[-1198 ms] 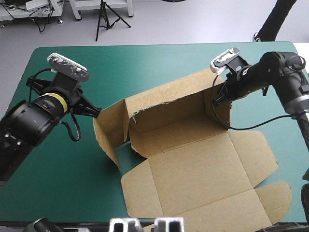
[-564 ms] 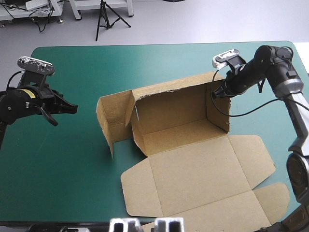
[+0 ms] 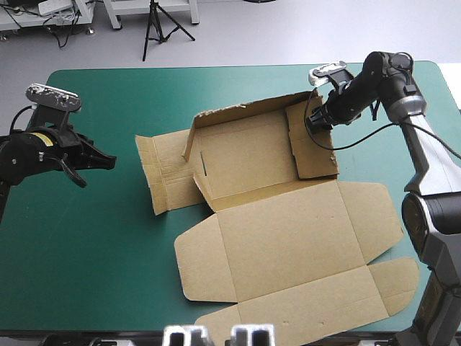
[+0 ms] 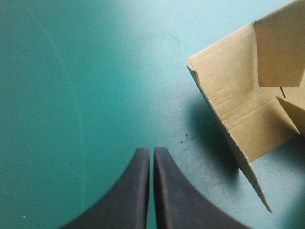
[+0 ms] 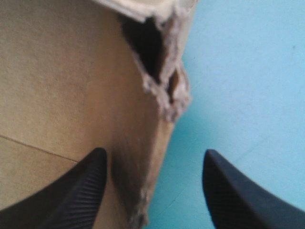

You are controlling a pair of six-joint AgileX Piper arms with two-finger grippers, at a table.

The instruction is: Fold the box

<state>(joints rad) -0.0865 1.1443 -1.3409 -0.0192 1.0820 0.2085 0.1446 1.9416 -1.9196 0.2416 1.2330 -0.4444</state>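
Item: cut sheet of plain brown board, the box, lying from the centre to the lower right of the high view on the counter with its teal-green cover.
Condition: large panels flat toward the lower edge. Rear panel and right wall partly raised at upper centre. Left flap spread low.
Surface: faces plain brown, scored with crease lines.
Left gripper: mid-left of the frame, well apart from the box. Its black fingers are pressed together, holding nothing.
Right gripper: upper right, at the right wall's far corner. Fingers stand wide, either side of the wall's ragged, torn edge.
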